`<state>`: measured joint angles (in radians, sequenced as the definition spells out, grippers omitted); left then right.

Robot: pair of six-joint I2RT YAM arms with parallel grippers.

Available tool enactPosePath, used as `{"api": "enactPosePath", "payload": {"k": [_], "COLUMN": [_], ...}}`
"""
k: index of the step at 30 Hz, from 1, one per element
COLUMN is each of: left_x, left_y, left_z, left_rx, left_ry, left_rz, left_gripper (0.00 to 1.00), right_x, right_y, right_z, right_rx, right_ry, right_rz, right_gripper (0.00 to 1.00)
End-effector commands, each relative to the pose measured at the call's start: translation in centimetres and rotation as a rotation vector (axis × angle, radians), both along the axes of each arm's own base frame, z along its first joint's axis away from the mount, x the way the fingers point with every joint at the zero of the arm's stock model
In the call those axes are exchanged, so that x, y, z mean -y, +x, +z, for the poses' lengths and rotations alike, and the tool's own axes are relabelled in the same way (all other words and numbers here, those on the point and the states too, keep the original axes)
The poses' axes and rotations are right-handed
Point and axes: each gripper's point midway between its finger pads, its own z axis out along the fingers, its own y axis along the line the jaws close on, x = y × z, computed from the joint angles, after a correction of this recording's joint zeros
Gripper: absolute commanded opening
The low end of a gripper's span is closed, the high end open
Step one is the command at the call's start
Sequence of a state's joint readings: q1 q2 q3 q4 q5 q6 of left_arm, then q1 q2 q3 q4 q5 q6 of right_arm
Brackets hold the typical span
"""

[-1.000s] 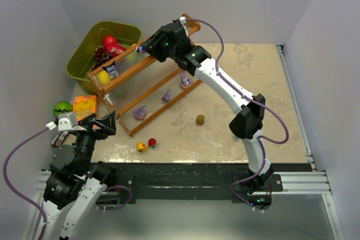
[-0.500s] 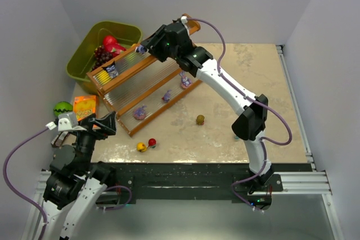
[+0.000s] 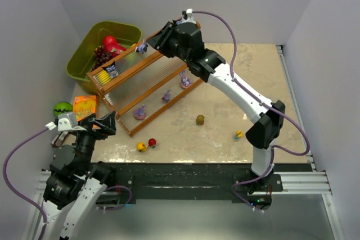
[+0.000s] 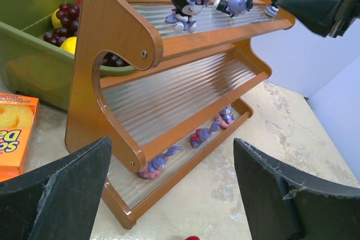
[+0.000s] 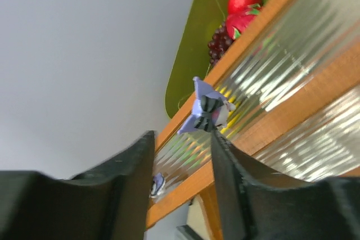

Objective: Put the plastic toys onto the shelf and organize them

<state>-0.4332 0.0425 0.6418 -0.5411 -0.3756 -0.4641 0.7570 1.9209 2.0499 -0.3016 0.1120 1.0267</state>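
Got right end effector (image 3: 149, 43) stretched over shelf (image 4: 112, 43) top tier, released by purple toy (image 5: 207, 109); left end effector (image 3: 106, 123) low, open. Can't read orange box (image 3: 84, 105).

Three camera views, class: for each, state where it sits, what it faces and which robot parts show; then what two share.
Top external: overhead behind the robot, facing down at the table; left arm and right arm show.
Left wrist: near-left, facing the shelf's end; open left gripper frames it.
Right wrist: at the top tier, facing the green bin; open right gripper shows.
Shared: all three show shelf and green bin.
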Motion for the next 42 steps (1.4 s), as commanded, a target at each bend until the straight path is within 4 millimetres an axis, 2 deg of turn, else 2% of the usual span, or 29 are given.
{"api": "enactPosePath", "payload": {"k": [1,2,9,10,11,12,13,14,16,18,19,20,30,36,42], "left_x": [-0.4,-0.3,-0.4,-0.4,-0.4,-0.4,-0.4,-0.4,-0.4,-0.5,-0.5,-0.5,-0.6,-0.6,-0.6], "left_y": [-0.1,0.0,0.0,0.0,0.0,0.0,0.0,0.0,0.0,0.0,0.0,0.0,0.0,0.1,0.0], "left_z": [0.5,0.4,0.4,0.3,0.4,0.4,0.4,0.5,0.3,0.3,0.3,0.3,0.3,0.2,0.3], "left_rx": [0.018,0.017,0.014,0.013,0.015,0.014,0.014,0.015,0.01,0.008,0.011,0.01,0.007,0.003,0.005], "left_ry": [-0.025,-0.024,-0.024,-0.024,-0.025,-0.024,-0.024,-0.025,-0.024,-0.024,-0.027,-0.026,-0.026,-0.023,-0.026], "left_rz": [0.02,0.018,0.021,0.021,0.021,0.023,0.023,0.023,0.026,0.029,0.029,0.03,0.035,0.037,0.036], "left_gripper": [0.93,0.93,0.93,0.93,0.93,0.93,0.93,0.93,0.93,0.93,0.93,0.93,0.93,0.93,0.93], "right_x": [0.2,-0.2,0.2,0.2,0.2,0.5,0.7,0.6,0.7,0.5,0.2,-0.1,-1.7,-1.9,-2.1], "right_y": [-0.7,-0.8,1.3,1.4,1.6,1.4,1.6,1.6,1.4,1.5,1.9,2.0,4.0,4.7,4.4], "right_z": [4.2,4.0,2.1,2.5,2.1,2.8,3.8,2.9,4.0,4.4,3.6,4.2,1.3,0.7,0.3], "right_rx": [0.304,0.327,0.459,0.495,0.508,0.548,0.588,0.592,0.64,0.664,0.652,0.663,0.612,0.605,0.589], "right_ry": [-0.115,-0.141,-0.387,-0.399,-0.416,-0.432,-0.415,-0.423,-0.409,-0.399,-0.41,-0.401,-0.371,-0.35,-0.325], "right_rz": [0.103,0.128,0.125,0.127,0.128,0.124,0.099,0.107,0.097,0.096,0.107,0.114,0.194,0.217,0.246], "right_gripper": [0.37,0.37,0.4,0.41,0.41,0.43,0.47,0.5,0.55,0.56,0.57,0.58,0.54,0.52,0.5]}}
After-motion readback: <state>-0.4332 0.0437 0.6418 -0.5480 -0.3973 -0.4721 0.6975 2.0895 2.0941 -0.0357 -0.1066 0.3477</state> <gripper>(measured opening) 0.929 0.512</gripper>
